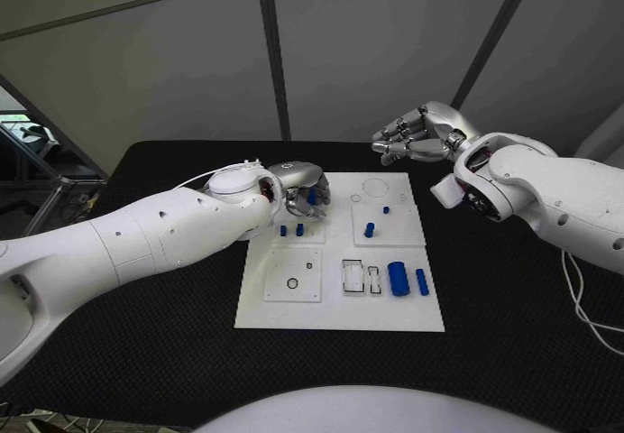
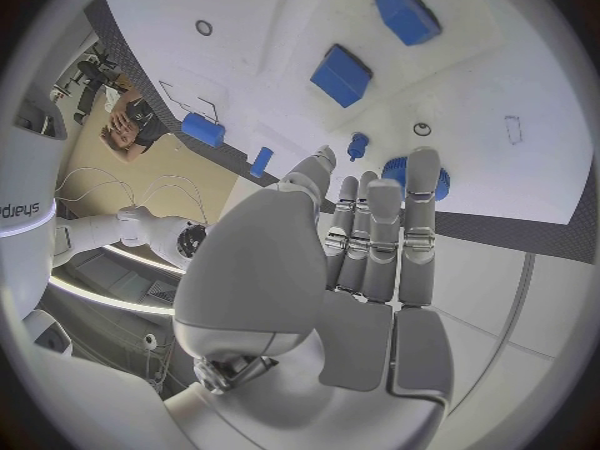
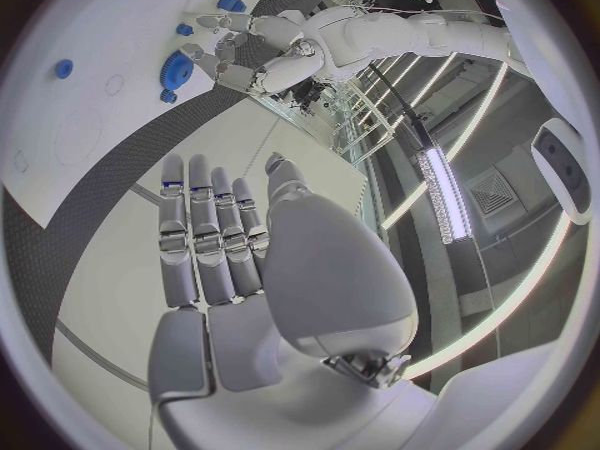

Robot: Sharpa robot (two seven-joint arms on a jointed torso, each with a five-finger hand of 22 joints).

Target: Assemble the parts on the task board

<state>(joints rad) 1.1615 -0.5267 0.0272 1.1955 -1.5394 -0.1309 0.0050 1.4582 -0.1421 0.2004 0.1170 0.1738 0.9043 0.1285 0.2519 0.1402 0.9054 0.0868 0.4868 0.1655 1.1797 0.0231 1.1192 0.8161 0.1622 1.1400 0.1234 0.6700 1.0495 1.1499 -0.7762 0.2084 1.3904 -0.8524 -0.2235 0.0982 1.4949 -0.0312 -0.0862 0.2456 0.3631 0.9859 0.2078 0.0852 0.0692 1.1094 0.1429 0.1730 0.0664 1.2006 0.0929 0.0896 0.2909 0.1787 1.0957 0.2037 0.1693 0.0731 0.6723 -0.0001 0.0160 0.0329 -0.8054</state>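
A blue gear [image 1: 311,195] sits at the far-left part of the white task board [image 1: 341,311], which lies in the middle of the black bench [image 1: 520,334]. The left hand [image 1: 302,188] reaches over this part, its fingers extended alongside the toothed rim; in the left wrist view the gear [image 2: 403,171] shows just past the fingertips [image 2: 421,170]. Whether the fingers actually pinch the gear or merely touch it cannot be told. The placement suggests the gear is being seated on, or lifted from, its post.

Other blue parts stand in their stations: two small pegs [image 1: 293,230] near the left hand, a peg pair [image 1: 374,224] on the raised plate to the right, and a larger cylinder [image 1: 398,278] with a slimmer one [image 1: 421,281] at the near-right, probably laid there for later steps.

The right hand [image 1: 414,135] hangs beyond the board's far edge, clear of all parts, fingers loosely curled and holding nothing, presumably parked so as not to obstruct the left arm's work.
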